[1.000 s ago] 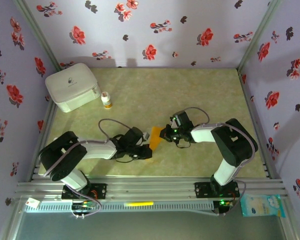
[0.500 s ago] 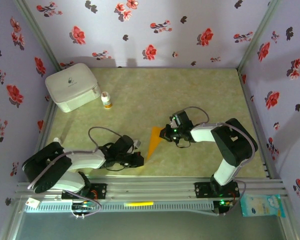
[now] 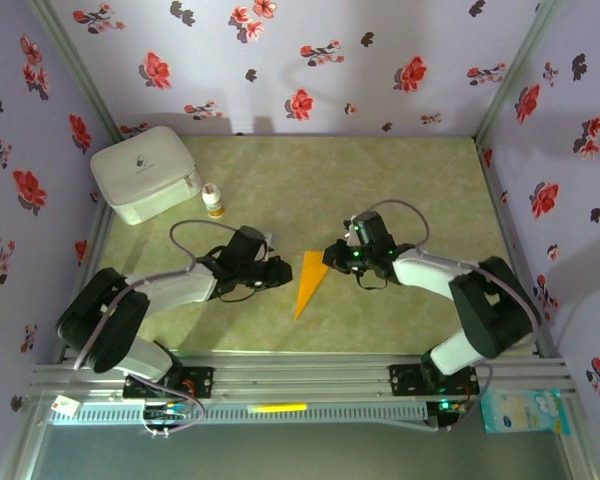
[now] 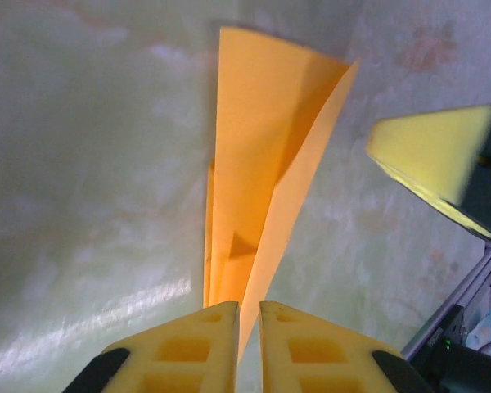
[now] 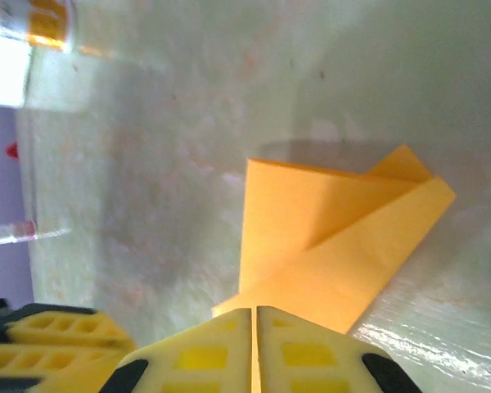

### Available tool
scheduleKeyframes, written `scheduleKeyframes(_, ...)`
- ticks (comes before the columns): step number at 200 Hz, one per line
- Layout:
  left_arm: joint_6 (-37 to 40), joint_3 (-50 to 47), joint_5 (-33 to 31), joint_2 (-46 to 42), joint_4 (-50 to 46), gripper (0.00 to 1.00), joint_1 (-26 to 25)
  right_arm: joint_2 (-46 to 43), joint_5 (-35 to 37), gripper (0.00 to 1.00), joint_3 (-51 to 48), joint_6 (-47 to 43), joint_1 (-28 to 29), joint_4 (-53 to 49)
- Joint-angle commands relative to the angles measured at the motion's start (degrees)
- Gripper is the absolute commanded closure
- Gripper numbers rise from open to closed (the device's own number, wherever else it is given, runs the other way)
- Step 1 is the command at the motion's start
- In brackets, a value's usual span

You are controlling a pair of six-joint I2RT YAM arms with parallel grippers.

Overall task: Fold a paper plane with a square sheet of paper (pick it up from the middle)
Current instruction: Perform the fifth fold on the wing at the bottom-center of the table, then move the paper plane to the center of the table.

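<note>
Orange paper plane (image 3: 308,280) lies flat on the table (image 3: 400,180), point toward the near edge, the small white bottle (image 3: 213,201) well off to its far left. Your left gripper (image 3: 283,271) sits just beside its left edge, all but closed, fingers drawn to a thin slit. Your right gripper (image 3: 330,258) is closed at its wide end's right corner, its tips raised clear of the paper.
</note>
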Motion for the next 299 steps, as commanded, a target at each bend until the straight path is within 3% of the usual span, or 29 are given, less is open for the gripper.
scheduleKeyframes(1, 2.6, 2.0, 1.5, 4.1, -2.6, 0.84, 0.2, -3.8, 4.2, 0.89, -3.8, -0.4, -1.0, -2.8)
scheduleKeyframes(48, 1.7, 2.5, 4.3, 8.7, 1.2, 0.82, 0.1, -7.2, 4.9, 0.87, -9.1, 2.7, -1.1, -0.5)
scheduleKeyframes(203, 3.4, 6.6, 8.4, 14.9, 2.2, 0.71, -2.9, 0.5, 0.4, 0.85, -9.3, 5.3, -1.0, 6.1)
scheduleKeyframes(299, 2.1, 6.3, 12.4, 16.3, 7.9, 0.78, -3.4, 3.6, -1.6, 0.86, -9.5, 6.4, -0.3, 9.7)
